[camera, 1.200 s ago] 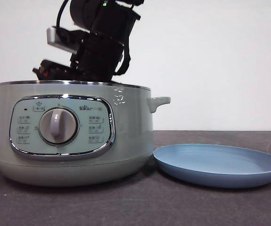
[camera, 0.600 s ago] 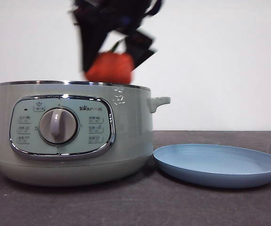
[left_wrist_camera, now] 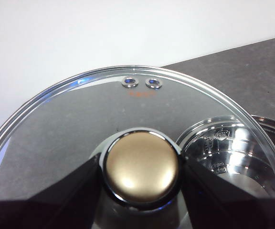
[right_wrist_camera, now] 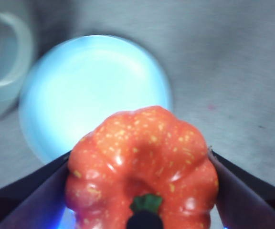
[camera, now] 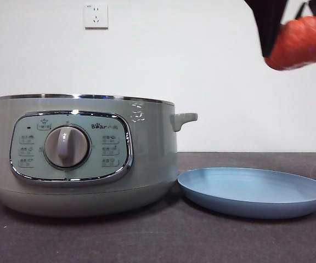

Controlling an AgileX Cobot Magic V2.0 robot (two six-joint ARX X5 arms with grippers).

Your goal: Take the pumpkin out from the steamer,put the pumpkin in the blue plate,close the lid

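Note:
My right gripper (camera: 289, 38) is shut on the orange-red pumpkin (camera: 299, 43) and holds it high at the top right of the front view, above the right part of the blue plate (camera: 254, 192). In the right wrist view the pumpkin (right_wrist_camera: 142, 167) sits between the jaws with the blue plate (right_wrist_camera: 94, 95) below it. The pale green steamer (camera: 84, 153) stands open at the left, beside the plate. My left gripper (left_wrist_camera: 140, 174) is shut on the knob (left_wrist_camera: 141, 167) of the glass lid (left_wrist_camera: 70, 124), held beside the steamer's opening (left_wrist_camera: 233, 157). The left arm is out of the front view.
A white wall socket (camera: 96, 15) is on the back wall. The dark table (camera: 202, 241) runs in front of the steamer and plate. The steamer's side handle (camera: 184, 119) sticks out toward the plate.
My right gripper has lifted the pumpkin out of the steamer and carried it up and to the right, to above the blue plate. The steamer and plate have not moved.

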